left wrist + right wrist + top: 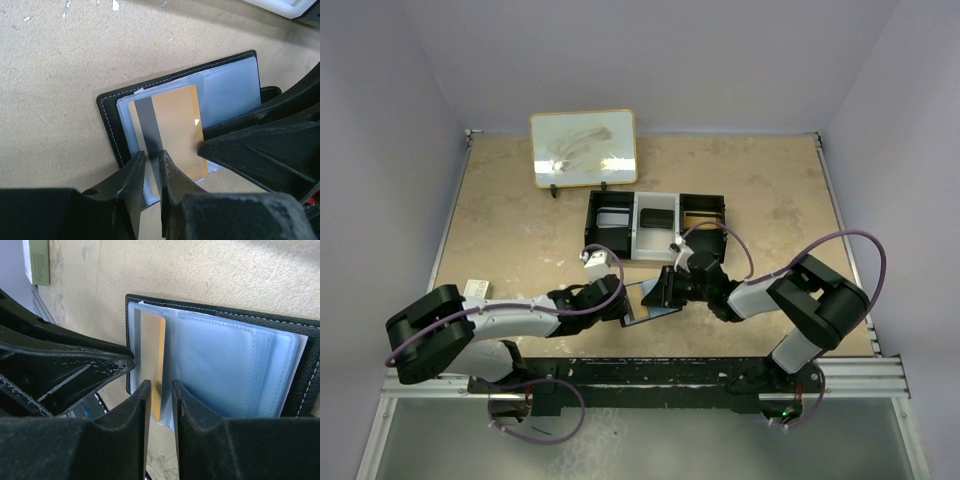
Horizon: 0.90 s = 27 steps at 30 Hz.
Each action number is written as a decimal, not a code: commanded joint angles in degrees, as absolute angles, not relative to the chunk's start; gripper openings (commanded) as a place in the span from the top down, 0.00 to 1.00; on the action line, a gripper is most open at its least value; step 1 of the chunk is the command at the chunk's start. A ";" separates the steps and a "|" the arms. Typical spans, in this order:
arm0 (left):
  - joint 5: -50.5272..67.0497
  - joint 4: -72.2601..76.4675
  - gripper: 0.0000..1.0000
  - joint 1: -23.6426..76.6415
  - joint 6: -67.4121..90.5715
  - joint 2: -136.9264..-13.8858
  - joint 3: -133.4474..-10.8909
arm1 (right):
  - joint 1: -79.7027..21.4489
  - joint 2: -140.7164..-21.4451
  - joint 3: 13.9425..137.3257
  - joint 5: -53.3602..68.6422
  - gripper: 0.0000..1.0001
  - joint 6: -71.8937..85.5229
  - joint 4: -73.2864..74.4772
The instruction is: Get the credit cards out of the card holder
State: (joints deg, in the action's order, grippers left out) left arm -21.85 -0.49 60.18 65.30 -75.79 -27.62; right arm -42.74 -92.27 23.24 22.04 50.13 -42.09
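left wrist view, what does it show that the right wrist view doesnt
Only left wrist: the face of the gold card, with its dark stripe and small white triangle, plus a white tray corner at the top edge. Only right wrist: a pale green box at top left. Both: the open black card holder with white stitching, its pale blue sleeves, the gold card, and the left end effector and right end effector meeting over it.
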 commanded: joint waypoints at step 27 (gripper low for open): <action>-25.05 -5.89 0.93 61.93 63.22 -78.41 -29.77 | -42.39 -84.17 16.38 16.62 1.00 56.45 -40.30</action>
